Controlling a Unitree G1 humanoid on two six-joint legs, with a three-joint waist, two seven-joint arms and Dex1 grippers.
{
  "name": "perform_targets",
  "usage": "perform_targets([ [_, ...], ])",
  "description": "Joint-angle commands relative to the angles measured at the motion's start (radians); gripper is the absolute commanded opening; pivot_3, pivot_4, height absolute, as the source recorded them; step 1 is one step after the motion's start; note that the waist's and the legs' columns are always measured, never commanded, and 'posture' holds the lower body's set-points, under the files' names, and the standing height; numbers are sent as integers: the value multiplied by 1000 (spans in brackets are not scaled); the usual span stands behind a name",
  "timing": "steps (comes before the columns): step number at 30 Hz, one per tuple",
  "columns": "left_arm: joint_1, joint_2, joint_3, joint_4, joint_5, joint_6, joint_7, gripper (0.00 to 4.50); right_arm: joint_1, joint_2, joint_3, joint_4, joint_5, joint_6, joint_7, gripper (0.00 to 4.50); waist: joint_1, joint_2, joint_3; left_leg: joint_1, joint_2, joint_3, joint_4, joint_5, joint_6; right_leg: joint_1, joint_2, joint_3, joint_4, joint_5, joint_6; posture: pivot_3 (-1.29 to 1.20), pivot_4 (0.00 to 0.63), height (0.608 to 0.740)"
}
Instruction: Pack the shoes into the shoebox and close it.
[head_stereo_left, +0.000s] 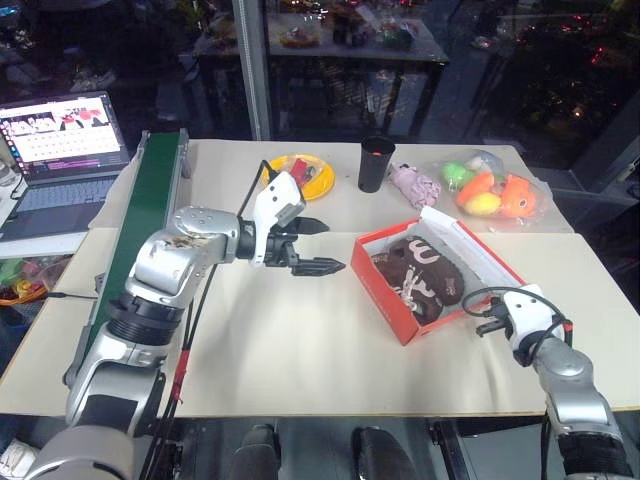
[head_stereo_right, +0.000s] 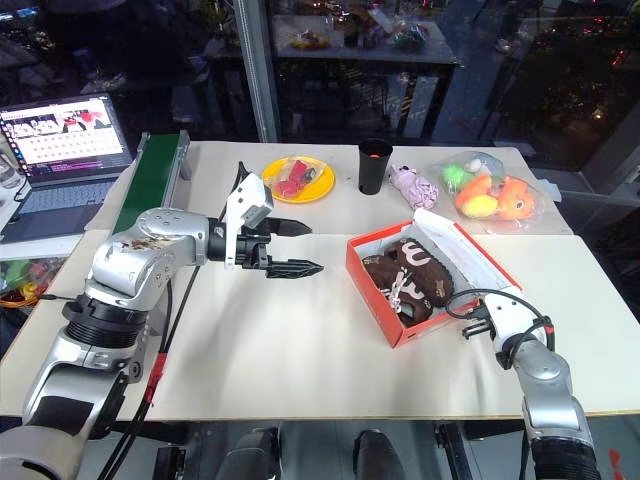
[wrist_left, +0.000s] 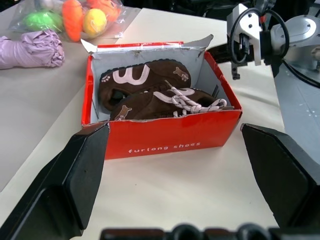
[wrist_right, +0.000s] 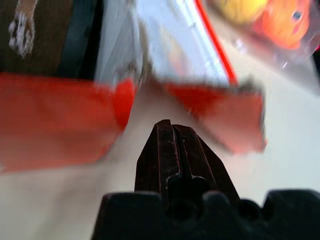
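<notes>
Shoes lie packed in the open box on the worktop. Left claw gapes empty; right claw, pinched empty beside the flap, may shove the box.

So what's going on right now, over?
Left end effector open, above table. Right end effector shut, empty, at shoebox corner. Shoes inside, lid open. Nothing blocking.
</notes>
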Motion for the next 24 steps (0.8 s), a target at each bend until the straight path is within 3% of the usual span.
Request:
perform_targets([
  [1,-14,18,31,-35,-5,5,0,4500,-39,-34,-10,15,-35,-109,-51,29,0,0,0,0,0,0,0,0,0,0,0,0,0,0,0,0,150,736],
  [10,-36,8,19,-10,-1,-5,-12,4500,21,-81,-41,-138,-89,-240,-98,29,-1,0,0,0,0,0,-1,0,0,0,0,0,0,0,0,0,150,736],
  [15,-52,-6,11,16,5,-18,-23,4500,62,-107,-56,-266,-84,-248,-70,29,0,0,0,0,0,0,-1,0,0,0,0,0,0,0,1,0,150,736],
  [24,-68,-23,4,40,22,-31,-44,4500,97,-87,-34,-307,-76,-197,-46,29,1,0,0,0,0,0,-1,0,0,1,0,0,-1,-1,1,0,150,736],
])
